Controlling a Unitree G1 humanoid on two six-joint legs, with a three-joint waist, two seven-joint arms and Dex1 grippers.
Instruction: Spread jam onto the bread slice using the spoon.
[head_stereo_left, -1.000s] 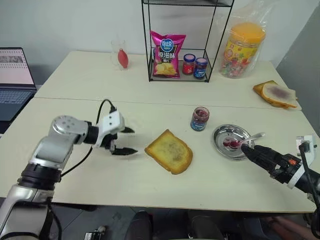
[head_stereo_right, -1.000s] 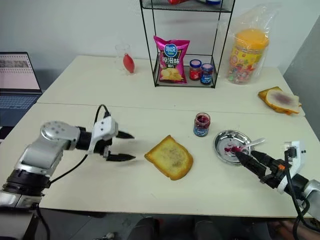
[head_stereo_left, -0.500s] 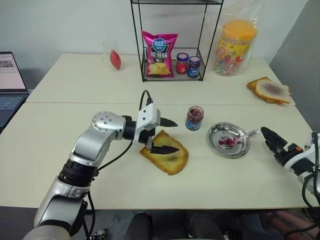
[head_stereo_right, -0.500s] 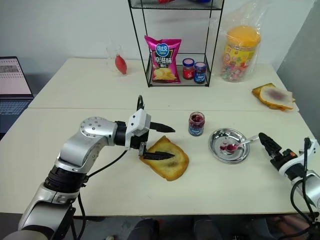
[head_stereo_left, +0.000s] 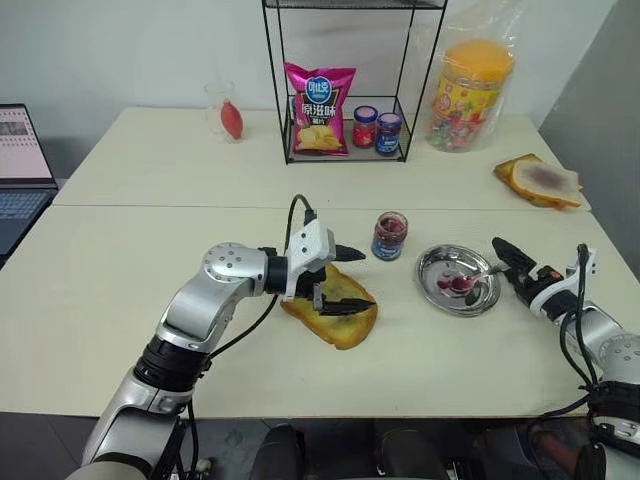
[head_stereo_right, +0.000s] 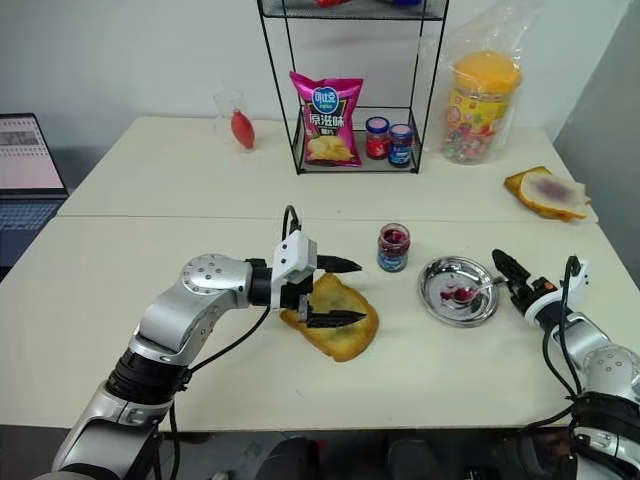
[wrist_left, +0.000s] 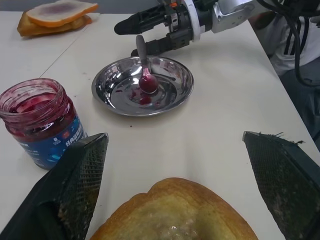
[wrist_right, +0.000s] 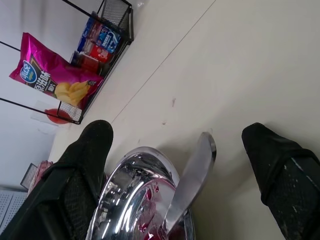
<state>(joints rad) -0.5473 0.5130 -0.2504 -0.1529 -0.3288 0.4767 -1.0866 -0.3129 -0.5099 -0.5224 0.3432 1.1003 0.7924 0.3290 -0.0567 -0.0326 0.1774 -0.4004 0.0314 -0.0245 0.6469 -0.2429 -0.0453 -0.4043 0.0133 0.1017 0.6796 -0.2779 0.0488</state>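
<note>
We see bare table (head_stereo_left: 150, 250) to the left of the bread slice (head_stereo_left: 335, 305); the open jam jar (head_stereo_left: 389, 236) stands near its far right corner; between slice and steel plate (head_stereo_left: 440, 290) lies an open strip; the wire rack (head_stereo_left: 345, 85) stands well behind.

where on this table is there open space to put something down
Free: the near table strip in front of the bread slice and steel plate, and the far-left stretch beside the laptop. Crowded: between the open jar, plate and both grippers.
</note>
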